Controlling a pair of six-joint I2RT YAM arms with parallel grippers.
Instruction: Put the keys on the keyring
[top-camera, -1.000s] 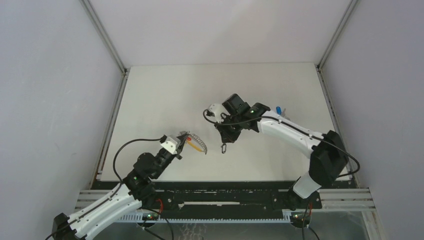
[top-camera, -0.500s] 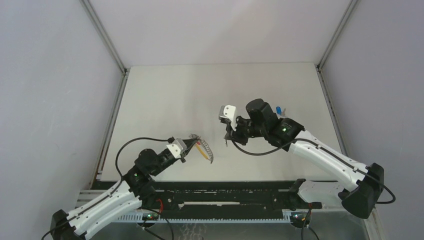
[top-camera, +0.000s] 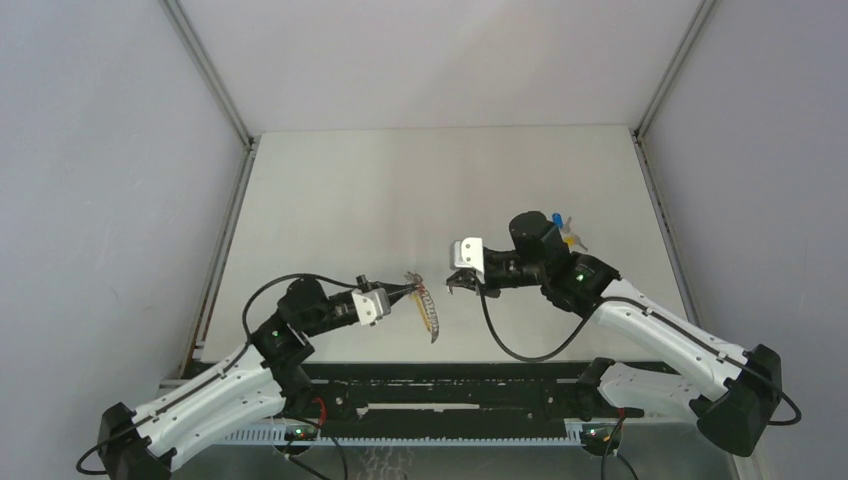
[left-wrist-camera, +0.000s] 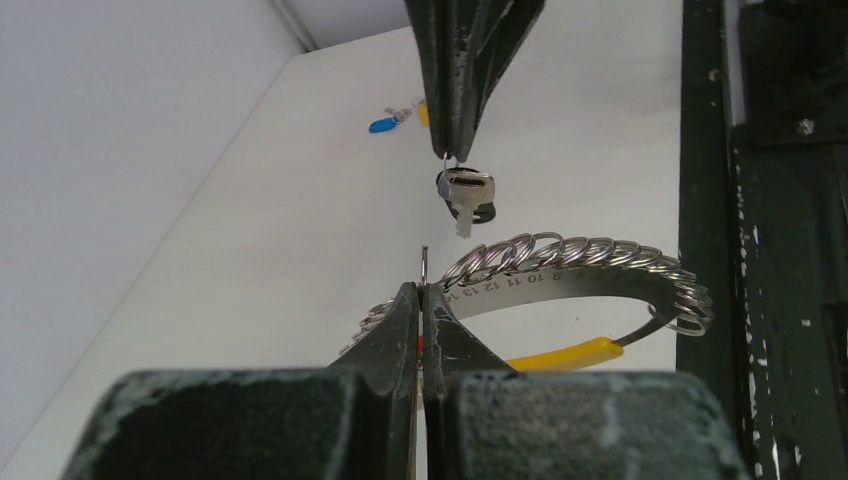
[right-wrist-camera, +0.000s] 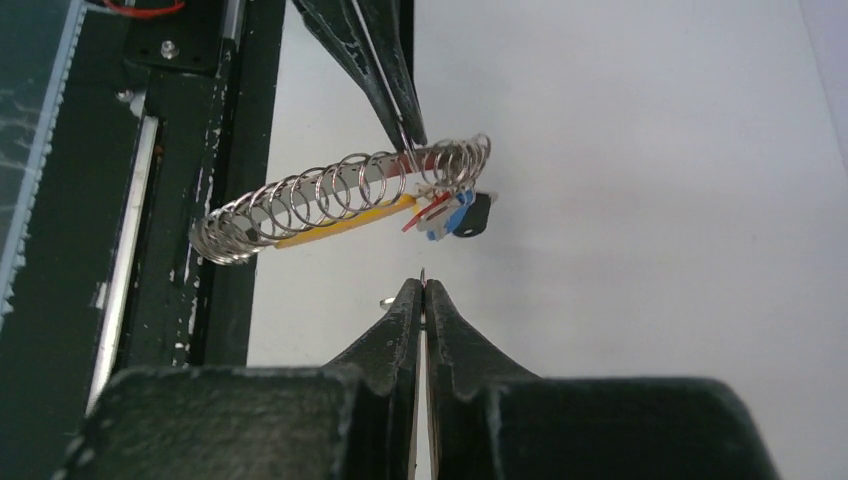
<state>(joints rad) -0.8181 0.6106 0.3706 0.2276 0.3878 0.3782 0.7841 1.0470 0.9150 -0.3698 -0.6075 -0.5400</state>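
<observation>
My left gripper (top-camera: 408, 289) is shut on a thin wire loop of the keyring (top-camera: 430, 312), a coil of grey rings with a yellow section (left-wrist-camera: 560, 355). It holds the keyring above the table's near edge. In the right wrist view the keyring (right-wrist-camera: 330, 198) carries small red and blue pieces (right-wrist-camera: 447, 213). My right gripper (top-camera: 452, 287) is shut on the small ring of a black-rimmed key (left-wrist-camera: 466, 195), which hangs just beyond the keyring. The two gripper tips face each other, a little apart. A blue key (top-camera: 557, 220) and a yellow key (top-camera: 572, 240) lie at the right.
The black base rail (top-camera: 450, 395) runs along the near edge, right under the keyring. Grey walls with metal posts (top-camera: 208, 70) close the table on the left, right and back.
My right arm has lifted the key higher above the table. My left gripper has moved right with the keyring, and the tips now nearly meet.
</observation>
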